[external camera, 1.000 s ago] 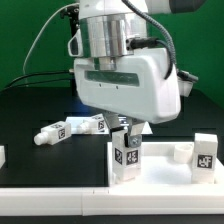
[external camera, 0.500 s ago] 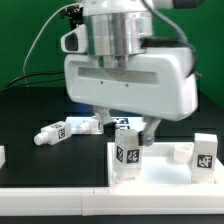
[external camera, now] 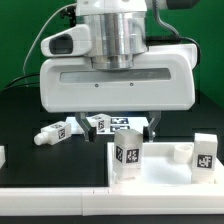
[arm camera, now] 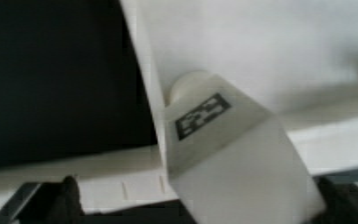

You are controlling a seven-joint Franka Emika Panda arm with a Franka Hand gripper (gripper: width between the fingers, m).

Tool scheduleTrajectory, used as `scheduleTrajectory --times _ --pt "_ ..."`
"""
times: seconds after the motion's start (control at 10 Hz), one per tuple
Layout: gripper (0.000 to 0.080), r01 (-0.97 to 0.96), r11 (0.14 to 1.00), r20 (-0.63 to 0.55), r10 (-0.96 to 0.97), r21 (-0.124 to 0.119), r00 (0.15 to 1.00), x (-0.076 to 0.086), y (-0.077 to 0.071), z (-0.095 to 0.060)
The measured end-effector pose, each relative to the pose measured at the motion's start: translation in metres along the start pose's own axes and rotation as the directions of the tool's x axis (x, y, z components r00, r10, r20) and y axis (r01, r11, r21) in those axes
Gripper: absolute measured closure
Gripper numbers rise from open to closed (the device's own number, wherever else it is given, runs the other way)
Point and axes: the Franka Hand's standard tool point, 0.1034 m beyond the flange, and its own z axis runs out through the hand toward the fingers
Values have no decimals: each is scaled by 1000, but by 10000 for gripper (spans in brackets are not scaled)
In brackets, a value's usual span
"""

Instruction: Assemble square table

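The square table's white panel lies at the front. One tagged white leg stands upright on its corner, and a second stands at the exterior view's right. My gripper hangs just above the first leg, jaws spread wide and holding nothing. In the wrist view the leg rises between the dark fingertips, and the gripper does not touch it. Two more legs lie on the black table behind, the second partly hidden by my hand.
A white border strip runs along the front edge. A small white block sits at the exterior view's left edge. A green wall stands behind the black table.
My gripper let go of the upright leg, opened wide and turned broadside to the camera. The leg stays standing on the panel.
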Motion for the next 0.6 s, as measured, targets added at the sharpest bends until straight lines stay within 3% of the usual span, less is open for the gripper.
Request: scheduleTrajectory --times 0.1,0.4,0.6 --pt "150 106 994 -9 -106 -3 994 1 -8 1" --pt "162 31 1000 -10 -31 0 999 1 -5 1" --pt "517 -113 994 -10 113 3 993 1 -6 1"
